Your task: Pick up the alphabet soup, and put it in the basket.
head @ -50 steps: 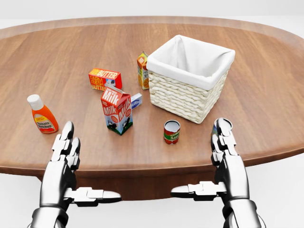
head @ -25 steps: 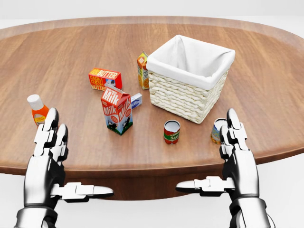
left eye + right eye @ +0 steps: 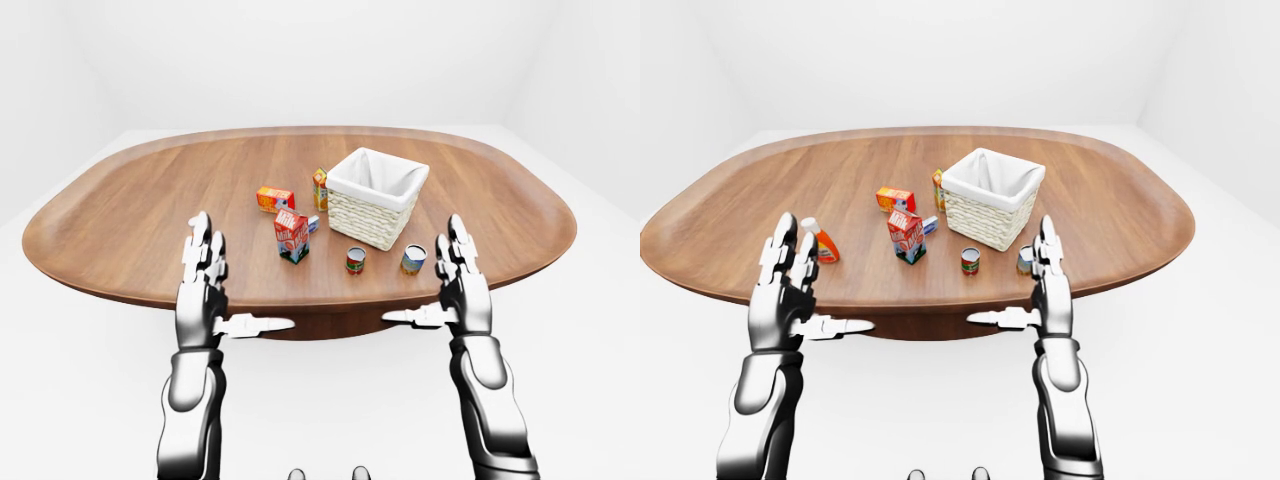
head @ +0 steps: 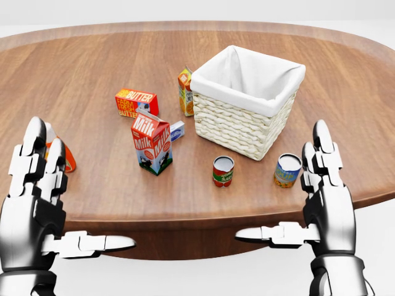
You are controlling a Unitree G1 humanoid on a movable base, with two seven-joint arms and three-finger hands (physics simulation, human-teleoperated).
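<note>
— At the left edge of the head view, what is tucked behind the left hand [image 4: 34,209]?
— An orange bottle [image 3: 824,246]. Only a sliver shows there; the right-eye view gives it whole, with a white cap.
— Anything else covered?
— A small blue box [image 4: 178,129] peeks out from behind the milk carton [image 4: 152,143]. The can labels are too small to read.
— And the alphabet soup [image 4: 287,170]?
— It stands upright on the table [image 4: 92,61], long axis vertical, open-looking top facing up, just below the basket [image 4: 237,126] at its right corner. A red can [image 4: 223,171] stands to its left, apart.
— Is the right hand [image 4: 327,209] touching it?
— No, it is just right of the can, clear of it. Both hands have fingers stretched straight and parted, thumbs pointing inward, holding nothing.
</note>
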